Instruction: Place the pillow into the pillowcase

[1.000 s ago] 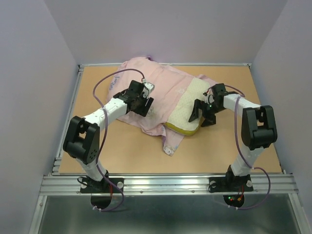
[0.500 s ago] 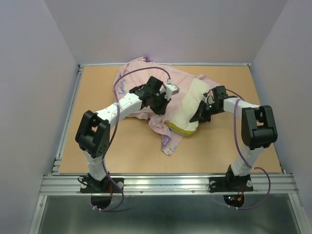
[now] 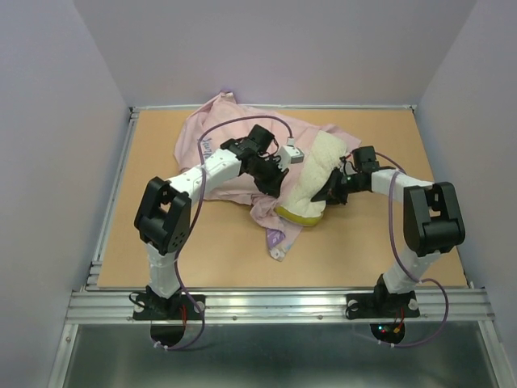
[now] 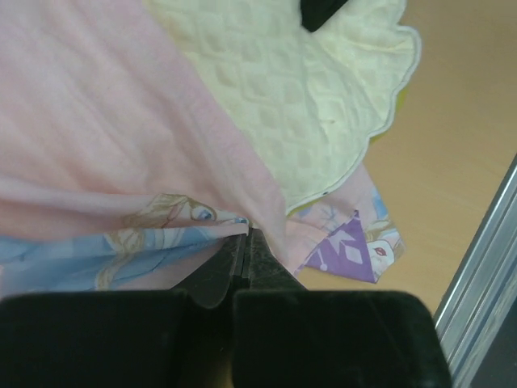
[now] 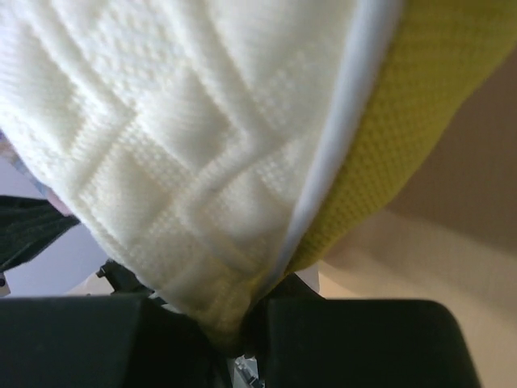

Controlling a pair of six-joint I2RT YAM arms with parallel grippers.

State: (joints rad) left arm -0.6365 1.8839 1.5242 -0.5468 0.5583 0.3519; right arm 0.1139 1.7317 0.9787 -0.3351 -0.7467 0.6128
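My left tool [image 3: 273,178] sits just left of centre in the overhead view, clenched on a fold of the pillowcase [image 3: 198,123]. In its own wrist view the jaws meet at the lower middle, pinching the pink edge where a blonde face is printed. My right tool [image 3: 329,194], a little right of centre, is clamped on a corner of the pillow [image 3: 317,166]. Its wrist view shows the quilted white cover squeezed between the jaws, with the yellow side band [image 5: 420,105] at the upper right. The pillow lies on the tabletop [image 3: 363,242], its left part under the pink pillowcase and its right part bare.
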